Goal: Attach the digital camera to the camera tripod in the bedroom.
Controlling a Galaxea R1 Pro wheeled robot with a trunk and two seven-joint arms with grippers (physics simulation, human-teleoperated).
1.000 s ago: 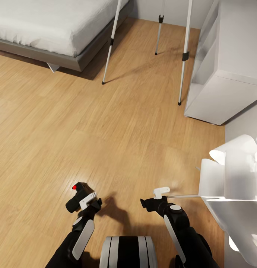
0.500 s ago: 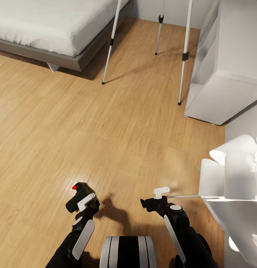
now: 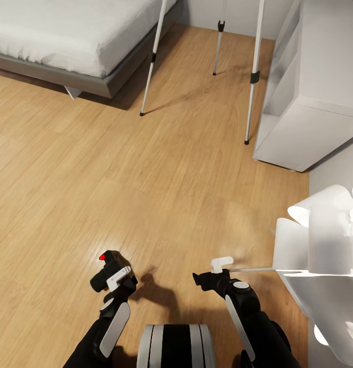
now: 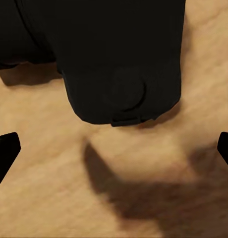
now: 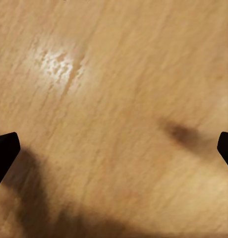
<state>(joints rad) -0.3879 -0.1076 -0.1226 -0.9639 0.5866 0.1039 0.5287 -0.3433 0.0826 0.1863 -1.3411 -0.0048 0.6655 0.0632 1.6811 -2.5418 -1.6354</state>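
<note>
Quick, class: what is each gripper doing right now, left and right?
Left gripper: shut on the digital camera.
Right gripper: open, holding nothing, above the wood floor.

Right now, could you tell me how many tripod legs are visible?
3: left leg beside the bed, middle leg by the wall, right leg beside the white shelf unit.

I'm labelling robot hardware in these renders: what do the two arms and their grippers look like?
Both arms are black with glossy white oval panels along the forearms. The left gripper has a black body and a flat white finger; the right gripper is black too, with a white finger and a round white cap at the wrist. In both wrist views, the fingertips show as black wedges. No cables or markings visible.
</note>
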